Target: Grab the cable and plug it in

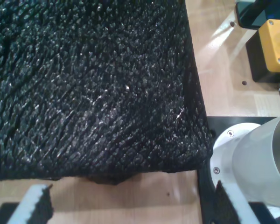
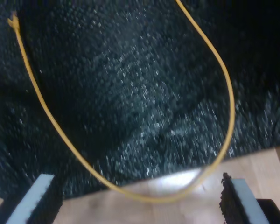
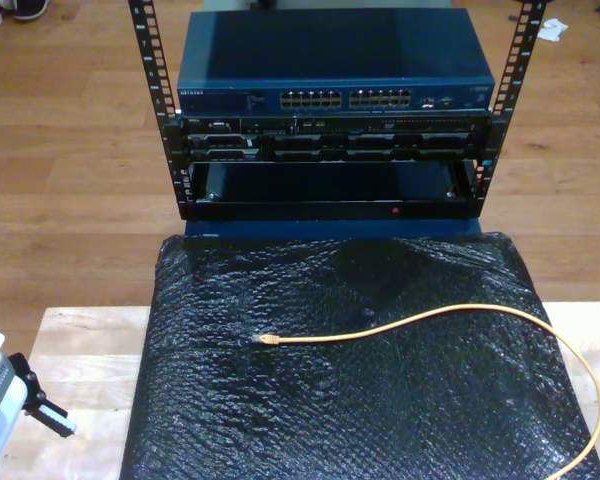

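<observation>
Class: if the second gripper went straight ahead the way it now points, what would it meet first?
Probably the yellow cable, whose loop crosses between my second gripper's open fingers, over the table edge beside the black mat. Depth is unclear.

yellow cable (image 3: pixel 450 318) curved loose, on black mat (image 3: pixel 330 420)

1. A wooden plank floor (image 3: pixel 70 150) runs behind a black metal rack (image 3: pixel 330 150) holding a blue network switch (image 3: pixel 330 70).
2. A pale wooden surface (image 3: pixel 85 350) carries a black bubbled mat (image 3: pixel 380 420).
3. A yellow button box (image 1: pixel 275 44) sits on the surface.
</observation>
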